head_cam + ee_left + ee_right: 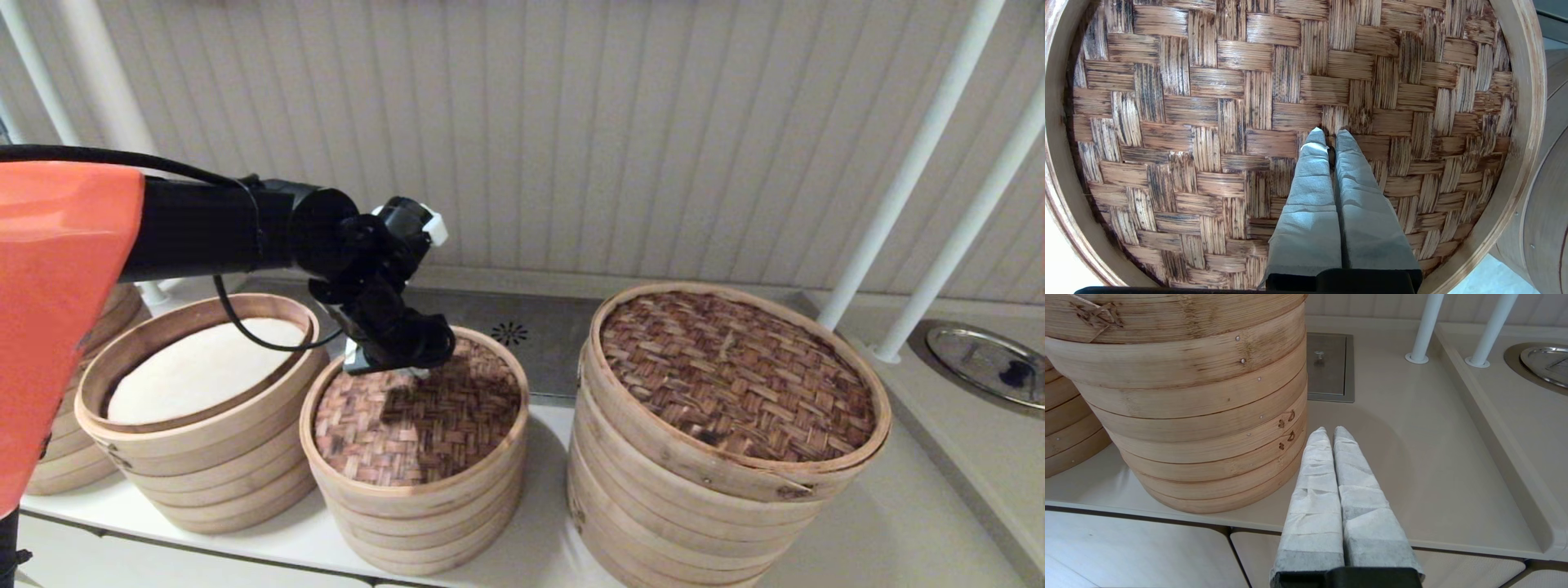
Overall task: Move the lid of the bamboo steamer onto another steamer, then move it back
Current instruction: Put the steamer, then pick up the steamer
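The bamboo steamer lid (pixel 424 425), a tan woven round with a pale rim, lies on the short middle stack, the other steamer (pixel 424 510). My left gripper (pixel 420 371) reaches down onto the lid's centre. In the left wrist view the lid (pixel 1208 122) fills the picture, and the left gripper (pixel 1331 136) is shut, pinching the small dark loop handle between its tips. The right gripper (pixel 1330 433) is shut and empty. It hangs low by the counter's front edge, outside the head view.
Left of the middle stack stands a taller open stack (pixel 204 465) showing a white cloth liner (pixel 196 371). A wide stack with a dark weave (pixel 718 384) stands on the right. White posts (pixel 898 188) and a metal cover (pixel 988 359) are at the far right.
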Controlling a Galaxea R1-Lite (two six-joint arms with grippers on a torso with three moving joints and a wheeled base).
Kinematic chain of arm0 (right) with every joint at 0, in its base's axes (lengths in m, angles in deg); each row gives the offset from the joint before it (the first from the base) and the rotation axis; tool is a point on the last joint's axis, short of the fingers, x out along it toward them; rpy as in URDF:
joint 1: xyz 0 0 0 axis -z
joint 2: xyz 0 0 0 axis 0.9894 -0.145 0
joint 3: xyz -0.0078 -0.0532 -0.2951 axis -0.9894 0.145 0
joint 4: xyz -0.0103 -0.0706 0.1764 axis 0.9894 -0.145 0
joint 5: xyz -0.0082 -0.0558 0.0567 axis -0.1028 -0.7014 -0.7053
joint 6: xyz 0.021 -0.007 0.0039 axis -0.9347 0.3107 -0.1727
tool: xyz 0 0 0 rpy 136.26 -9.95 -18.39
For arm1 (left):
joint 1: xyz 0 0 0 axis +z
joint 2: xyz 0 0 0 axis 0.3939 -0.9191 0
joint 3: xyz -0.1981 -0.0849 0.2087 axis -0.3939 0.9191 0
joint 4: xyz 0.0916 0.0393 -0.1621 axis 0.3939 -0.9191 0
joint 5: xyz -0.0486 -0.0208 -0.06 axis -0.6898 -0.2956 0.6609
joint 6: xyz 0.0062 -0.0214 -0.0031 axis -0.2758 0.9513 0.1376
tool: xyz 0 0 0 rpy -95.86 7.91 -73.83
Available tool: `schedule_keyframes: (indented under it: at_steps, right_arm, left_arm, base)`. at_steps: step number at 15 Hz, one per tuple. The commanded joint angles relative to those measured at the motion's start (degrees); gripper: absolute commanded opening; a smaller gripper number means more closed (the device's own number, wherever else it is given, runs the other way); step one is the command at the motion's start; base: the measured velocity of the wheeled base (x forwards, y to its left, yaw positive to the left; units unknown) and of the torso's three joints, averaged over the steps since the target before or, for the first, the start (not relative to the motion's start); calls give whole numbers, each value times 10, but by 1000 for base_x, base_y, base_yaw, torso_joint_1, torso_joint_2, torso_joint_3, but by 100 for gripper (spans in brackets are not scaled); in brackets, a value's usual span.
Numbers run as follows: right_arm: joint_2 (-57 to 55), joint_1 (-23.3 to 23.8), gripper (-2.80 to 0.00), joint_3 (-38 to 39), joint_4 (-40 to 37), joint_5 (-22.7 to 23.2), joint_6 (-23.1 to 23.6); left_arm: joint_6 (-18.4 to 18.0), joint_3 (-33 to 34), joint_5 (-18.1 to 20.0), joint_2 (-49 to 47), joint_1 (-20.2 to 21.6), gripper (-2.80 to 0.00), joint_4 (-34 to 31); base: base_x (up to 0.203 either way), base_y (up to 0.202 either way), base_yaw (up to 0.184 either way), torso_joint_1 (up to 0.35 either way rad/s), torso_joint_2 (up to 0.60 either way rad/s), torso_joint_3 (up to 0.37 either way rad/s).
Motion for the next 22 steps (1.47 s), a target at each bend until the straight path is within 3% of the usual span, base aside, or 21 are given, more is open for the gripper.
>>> schedule_keyframes:
  at_steps: [1,3,4,10,16,17,20,22]
  right_arm:
    - [-1,0,-280,0,0,0,0]
    - [-1,0,-280,0,0,0,0]
    - [-1,0,-280,0,0,0,0]
    - [-1,0,-280,0,0,0,0]
    - [-1,0,-280,0,0,0,0]
    - [-1,0,-280,0,0,0,0]
    - [-1,0,-280,0,0,0,0]
    - [-1,0,-280,0,0,0,0]
  left_arm:
    - [2,-1,-1,-4,0,-280,-3]
    - [1,-5,-6,-8,0,-280,-3]
    - [1,-5,-8,-9,0,0,-3]
    - [1,-18,-8,18,-1,0,-3]
    - [-4,-1,-9,175,-4,0,-13]
    - [-5,15,-9,215,-5,-280,-14]
    - [-12,97,-30,339,-4,-280,-14]
    - [-28,161,-76,419,-4,-280,-11]
  base:
    - [0,0,0,0,0,0]
    - [0,0,0,0,0,0]
    - [0,0,0,0,0,0]
    - [0,0,0,0,0,0]
    - [0,0,0,0,0,0]
    - [0,0,0,0,0,0]
    - [0,0,0,0,0,0]
    - [0,0,0,0,0,0]
